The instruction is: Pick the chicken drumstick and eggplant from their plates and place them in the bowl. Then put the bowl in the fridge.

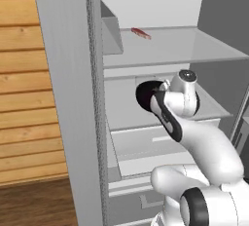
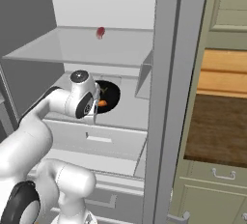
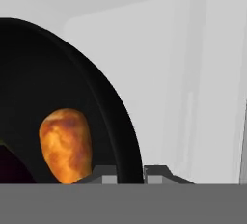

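Gripper (image 3: pixel 130 172) fingers pinch bowl (image 3: pixel 103 117) rim on fridge (image 2: pixel 166 97) shelf; chicken drumstick (image 3: pixel 66 145) inside bowl, long axis upright in hand view.

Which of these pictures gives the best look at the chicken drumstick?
The hand view: the drumstick sits large and sharp inside the bowl. The right base view gives an orange speck beside the arm; in the left base view the arm covers it.

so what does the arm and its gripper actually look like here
The arm is glossy white, built of rounded, bulbous segments, with black bands at the joints and a round grey cap with a dark centre on one joint. No cables show. The gripper ends in two small grey, blocky finger tips.
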Robot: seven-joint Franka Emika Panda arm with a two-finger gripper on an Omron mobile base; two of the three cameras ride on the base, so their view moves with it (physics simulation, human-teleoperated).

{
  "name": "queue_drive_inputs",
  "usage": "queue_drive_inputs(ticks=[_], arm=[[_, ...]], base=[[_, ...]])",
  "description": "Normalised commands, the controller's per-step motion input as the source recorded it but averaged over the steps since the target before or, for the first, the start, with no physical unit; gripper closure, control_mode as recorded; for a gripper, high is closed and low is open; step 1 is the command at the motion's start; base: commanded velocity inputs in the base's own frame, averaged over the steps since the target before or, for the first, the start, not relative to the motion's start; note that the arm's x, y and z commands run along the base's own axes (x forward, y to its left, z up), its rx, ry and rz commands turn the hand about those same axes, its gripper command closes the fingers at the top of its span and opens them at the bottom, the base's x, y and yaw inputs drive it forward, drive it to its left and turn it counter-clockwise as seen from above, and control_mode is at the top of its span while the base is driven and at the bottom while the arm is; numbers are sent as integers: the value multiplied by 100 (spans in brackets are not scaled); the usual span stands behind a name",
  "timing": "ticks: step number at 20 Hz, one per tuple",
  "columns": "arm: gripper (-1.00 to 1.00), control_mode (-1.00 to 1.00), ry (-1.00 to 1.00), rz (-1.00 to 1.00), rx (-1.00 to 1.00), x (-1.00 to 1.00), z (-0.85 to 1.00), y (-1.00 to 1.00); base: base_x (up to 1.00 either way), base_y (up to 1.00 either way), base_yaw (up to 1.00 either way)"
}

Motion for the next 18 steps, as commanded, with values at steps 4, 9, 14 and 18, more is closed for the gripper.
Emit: queue_drive_inputs(ticks=[4,9,14,18], arm=[[-100,-100,-4,0,0,22,-23,0],[-100,-100,-32,0,0,-7,-20,-2],[-100,-100,-40,0,0,-9,-5,0],[-100,-100,-18,0,-1,-21,28,1]], base=[[0,0,0],[0,0,0],[0,0,0],[0,0,0]])
